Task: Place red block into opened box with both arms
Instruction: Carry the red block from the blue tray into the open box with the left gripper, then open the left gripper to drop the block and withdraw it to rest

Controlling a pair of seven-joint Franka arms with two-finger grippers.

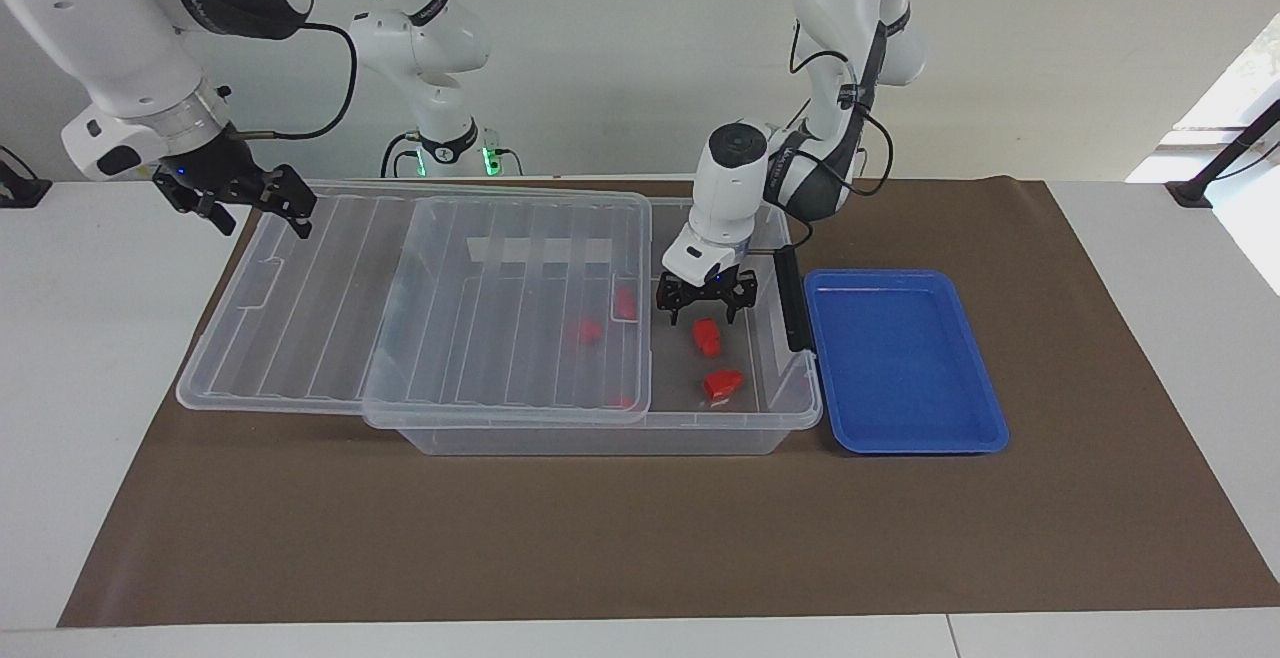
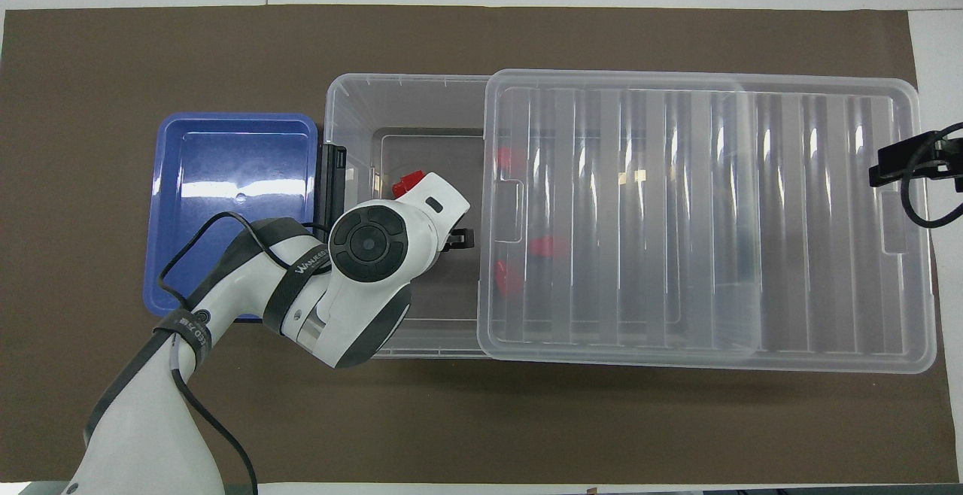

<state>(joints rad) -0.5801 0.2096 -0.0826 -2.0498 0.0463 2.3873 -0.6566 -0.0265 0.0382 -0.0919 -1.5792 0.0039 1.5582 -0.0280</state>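
Note:
The clear box (image 1: 790, 416) stands mid-table with its ribbed lid (image 1: 320, 288) slid toward the right arm's end, leaving the latch end uncovered. My left gripper (image 1: 705, 316) hangs open inside that uncovered end. A red block (image 1: 707, 337) lies free just below its fingers. A second red block (image 1: 722, 384) lies in the box, farther from the robots, also visible from overhead (image 2: 408, 181). More red blocks (image 1: 588, 330) show through the lid. My right gripper (image 1: 255, 203) is open in the air over the lid's outer end. Overhead, the left wrist hides the freed block.
A shallow blue tray (image 1: 900, 358) with nothing in it sits beside the box's black latch (image 1: 795, 303), toward the left arm's end. One slimmer white arm section with a green-lit base stands at the robots' edge. A brown mat (image 1: 640, 538) covers the table.

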